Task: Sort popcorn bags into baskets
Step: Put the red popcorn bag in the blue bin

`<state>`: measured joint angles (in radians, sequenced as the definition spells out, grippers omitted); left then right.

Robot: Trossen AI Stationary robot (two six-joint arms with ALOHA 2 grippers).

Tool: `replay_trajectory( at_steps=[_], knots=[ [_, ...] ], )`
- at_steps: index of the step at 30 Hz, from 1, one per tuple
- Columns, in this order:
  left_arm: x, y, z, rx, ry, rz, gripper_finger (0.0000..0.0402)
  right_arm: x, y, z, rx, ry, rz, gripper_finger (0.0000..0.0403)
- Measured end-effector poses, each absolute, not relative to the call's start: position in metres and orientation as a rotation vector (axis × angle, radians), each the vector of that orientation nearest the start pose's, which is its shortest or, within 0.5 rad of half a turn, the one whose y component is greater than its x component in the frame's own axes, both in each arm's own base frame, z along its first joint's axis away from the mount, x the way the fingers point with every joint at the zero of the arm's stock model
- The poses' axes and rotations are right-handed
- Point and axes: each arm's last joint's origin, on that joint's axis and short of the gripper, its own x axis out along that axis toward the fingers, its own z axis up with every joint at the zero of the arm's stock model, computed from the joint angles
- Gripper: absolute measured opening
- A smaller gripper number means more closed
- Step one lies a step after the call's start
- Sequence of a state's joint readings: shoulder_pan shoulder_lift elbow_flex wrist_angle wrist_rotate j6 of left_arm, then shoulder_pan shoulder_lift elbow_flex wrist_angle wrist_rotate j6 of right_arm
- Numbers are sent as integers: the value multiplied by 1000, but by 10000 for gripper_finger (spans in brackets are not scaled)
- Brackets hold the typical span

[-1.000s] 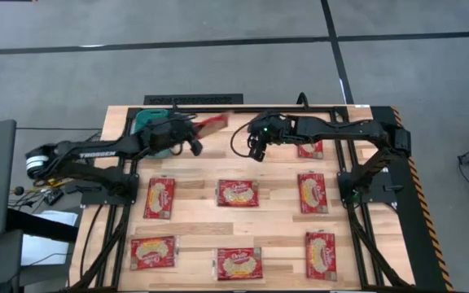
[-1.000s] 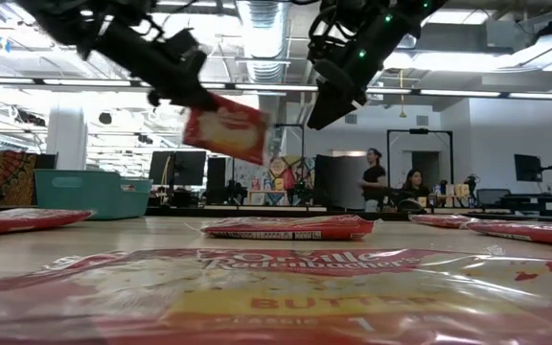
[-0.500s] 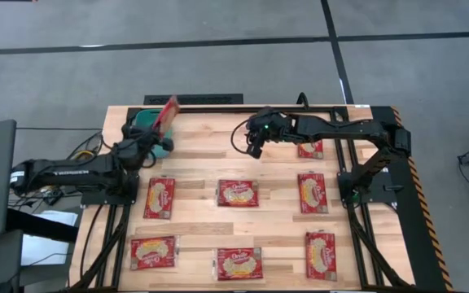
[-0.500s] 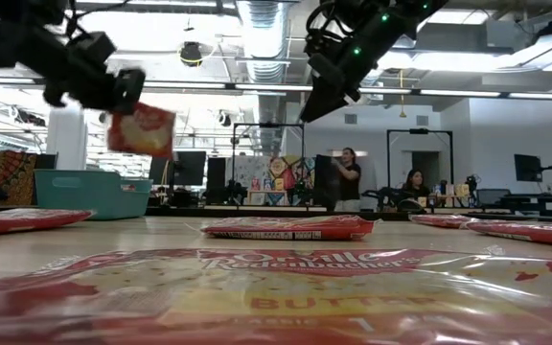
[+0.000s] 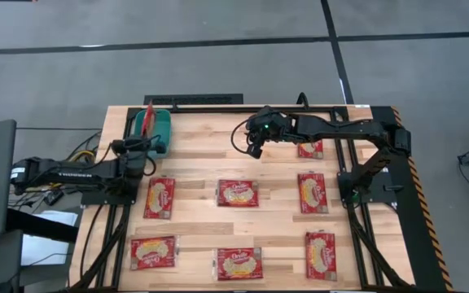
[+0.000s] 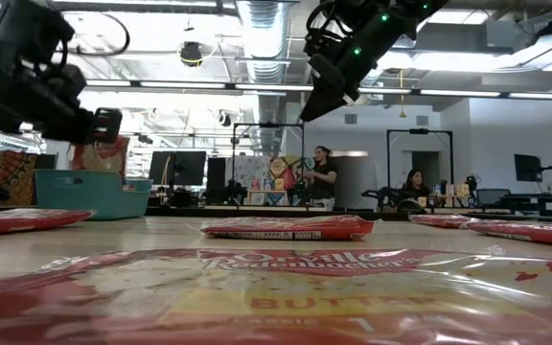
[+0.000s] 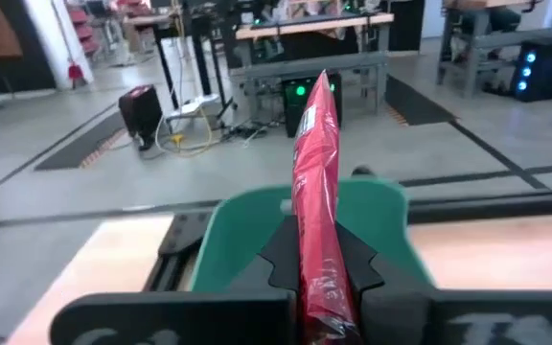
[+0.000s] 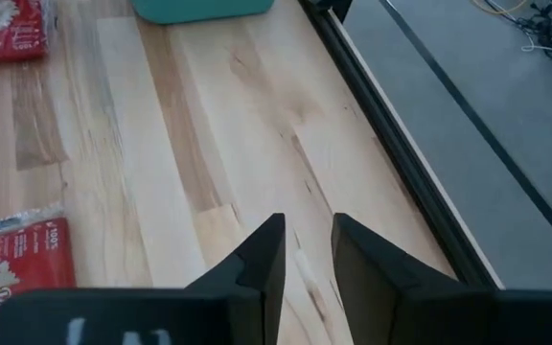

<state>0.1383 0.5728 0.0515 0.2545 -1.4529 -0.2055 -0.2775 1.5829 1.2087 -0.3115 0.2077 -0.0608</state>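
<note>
**Bag held on edge over the bin**

The left gripper (image 7: 326, 287) is clamped tight on one red bag (image 7: 316, 192), holding it on edge so that it stands up from the fingers. From the wrist view the bag rises right in front of the teal bin (image 7: 238, 230), and from above the gripper (image 5: 142, 145) sits just beside the bin (image 5: 161, 130) at the bench's far left corner, with the bag (image 5: 147, 120) over the bin's opening. This looks like the delivery step: the bag is carried to the bin but not yet let go.

The next move likely calls for keeping the bag over the bin's opening, tipping it so it clears the wall, and then opening the fingers. Held on edge, the bag could catch on the rim and fall outside.

The right gripper (image 8: 300, 254) hangs above bare bench (image 8: 218, 125) well to the right of the bin, holding nothing, its fingers a narrow gap apart. Seven more bags lie flat on the bench, all well apart from the bin.
</note>
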Motion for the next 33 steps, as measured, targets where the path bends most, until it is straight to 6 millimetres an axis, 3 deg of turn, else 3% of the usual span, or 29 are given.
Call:
replay_trajectory(
  at_steps=[9,33],
  knots=[
    [94,45,138,40,73,1694,1,333,-101,273,-33,707,-444,111],
    [88,67,135,-112,93,1689,30,333,-101,273,-33,707,-444,111]
  ],
)
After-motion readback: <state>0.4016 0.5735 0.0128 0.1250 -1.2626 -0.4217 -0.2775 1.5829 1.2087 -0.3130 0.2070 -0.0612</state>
